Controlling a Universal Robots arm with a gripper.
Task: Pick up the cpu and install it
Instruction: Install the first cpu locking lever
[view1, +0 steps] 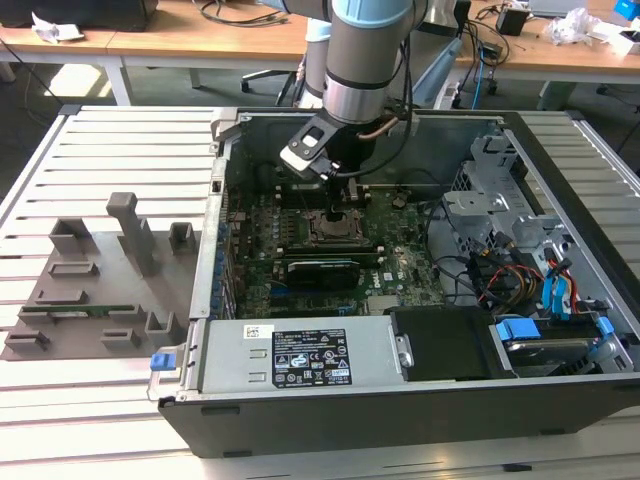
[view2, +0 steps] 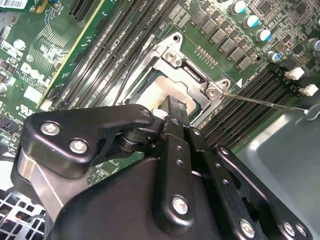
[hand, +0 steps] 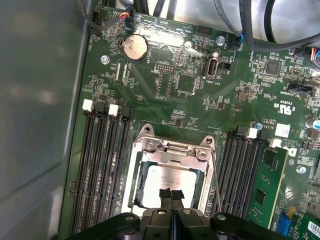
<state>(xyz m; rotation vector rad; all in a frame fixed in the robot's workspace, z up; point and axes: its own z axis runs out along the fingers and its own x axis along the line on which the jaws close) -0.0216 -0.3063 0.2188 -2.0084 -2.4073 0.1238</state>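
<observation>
The cpu (hand: 159, 181), a silvery square chip, lies flat inside the metal-framed socket (hand: 172, 150) on the green motherboard. In the second wrist view its pale top (view2: 157, 95) shows inside the socket frame (view2: 190, 70). My gripper (hand: 171, 194) hangs just over the chip's edge, its two black fingertips pressed together with nothing visible between them. In the exterior view the gripper (view1: 335, 207) reaches down into the open computer case, right above the socket (view1: 335, 228).
Rows of black memory slots (hand: 102, 160) flank the socket, and a green memory stick (hand: 262, 192) stands in one. A thin wire lever (view2: 265, 101) juts from the socket. A power supply (view1: 300, 355) and a drive cage (view1: 530, 260) crowd the case. A grey fixture (view1: 100, 280) sits outside.
</observation>
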